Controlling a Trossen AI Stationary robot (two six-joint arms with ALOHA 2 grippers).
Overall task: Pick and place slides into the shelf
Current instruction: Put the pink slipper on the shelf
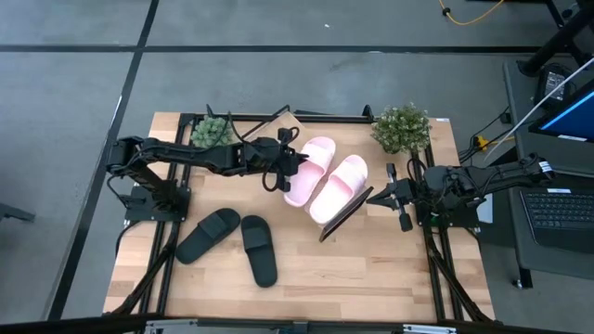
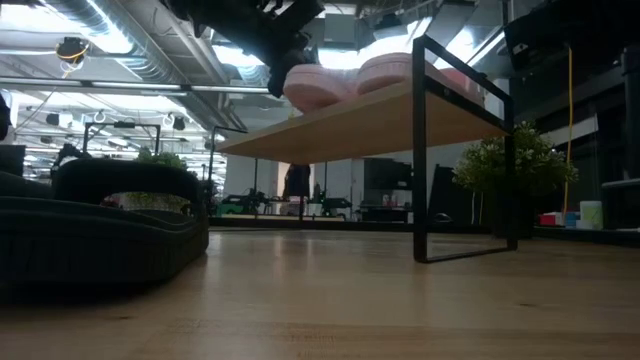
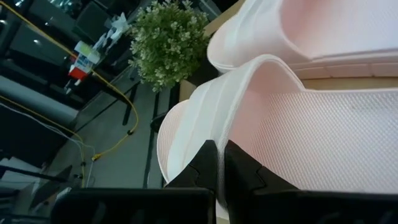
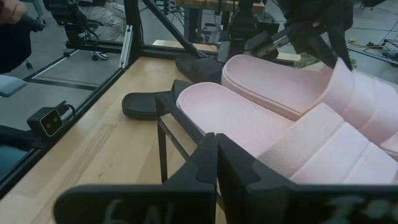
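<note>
Two pale pink slides [image 1: 325, 176] are seen lying side by side, a narrow gap between them, on the shelf [image 2: 350, 125], a light wood-grain board on a thin black metal frame. The shelf is level, both end frames on the bench. Each pink slide is shown sole down, with a wide strap and a finely textured footbed. Two matte black slides [image 1: 232, 243] are found on the bench, well apart from the shelf, sole down. They are laid in a V, far ends close together, near ends spread.
</note>
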